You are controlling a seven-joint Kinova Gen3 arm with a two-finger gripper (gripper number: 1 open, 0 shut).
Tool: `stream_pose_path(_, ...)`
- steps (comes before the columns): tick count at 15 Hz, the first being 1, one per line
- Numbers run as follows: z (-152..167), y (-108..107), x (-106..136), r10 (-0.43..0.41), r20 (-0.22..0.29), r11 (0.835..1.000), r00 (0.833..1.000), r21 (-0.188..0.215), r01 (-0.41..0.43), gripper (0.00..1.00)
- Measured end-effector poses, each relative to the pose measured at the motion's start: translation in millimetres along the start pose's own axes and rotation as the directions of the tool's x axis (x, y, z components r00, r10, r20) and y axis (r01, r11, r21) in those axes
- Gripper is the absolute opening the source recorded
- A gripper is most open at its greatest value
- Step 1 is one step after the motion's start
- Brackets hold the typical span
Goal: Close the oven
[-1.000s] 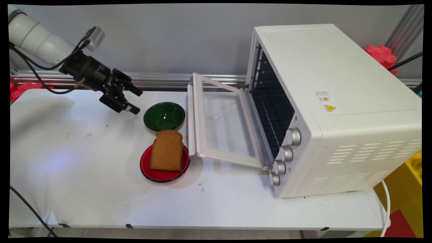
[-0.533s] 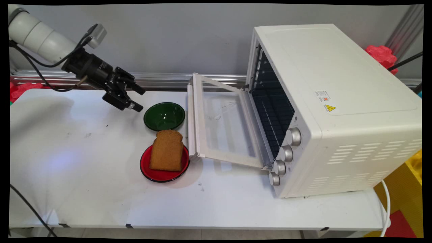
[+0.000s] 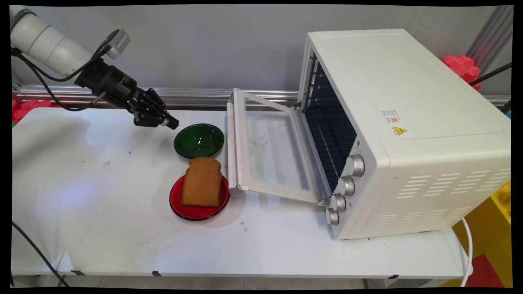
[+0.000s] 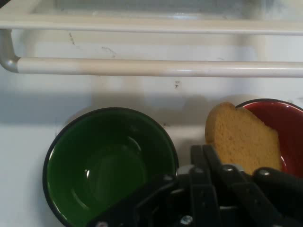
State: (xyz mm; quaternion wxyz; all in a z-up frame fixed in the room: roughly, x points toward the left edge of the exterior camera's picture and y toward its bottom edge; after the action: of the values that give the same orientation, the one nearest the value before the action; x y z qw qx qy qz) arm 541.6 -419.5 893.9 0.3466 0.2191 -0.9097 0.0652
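Observation:
My black gripper (image 3: 172, 122) hangs shut and empty just left of an empty green bowl (image 3: 199, 140), above the table. In the hand view the closed gripper (image 4: 201, 153) points between the green bowl (image 4: 109, 165) and a slice of brown bread (image 4: 241, 139). The bread (image 3: 202, 181) leans on a red plate (image 3: 192, 213), which sits just in front of the bowl. In the hand view the red plate (image 4: 279, 118) shows at the right edge.
A white toaster oven (image 3: 408, 122) stands at the right with its glass door (image 3: 269, 151) folded down beside the bowl and plate. The door's handle bar (image 4: 156, 67) lies just beyond the bowl. Several knobs (image 3: 346, 185) line the oven's front. A white cable (image 3: 468, 249) hangs at the right.
The gripper's fingers, spread apart before, have closed together on nothing. The hand has also shifted slightly right and up toward the green bowl.

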Motion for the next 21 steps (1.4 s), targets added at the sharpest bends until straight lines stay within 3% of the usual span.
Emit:
stream_pose_path(8,25.9,-4.0,-0.7,0.025,0.003,1.000,1.000,-0.004,-0.025,0.00)
stream_pose_path(21,151.0,-12.7,1.1,0.099,-0.017,0.995,0.995,-0.011,-0.099,0.00)
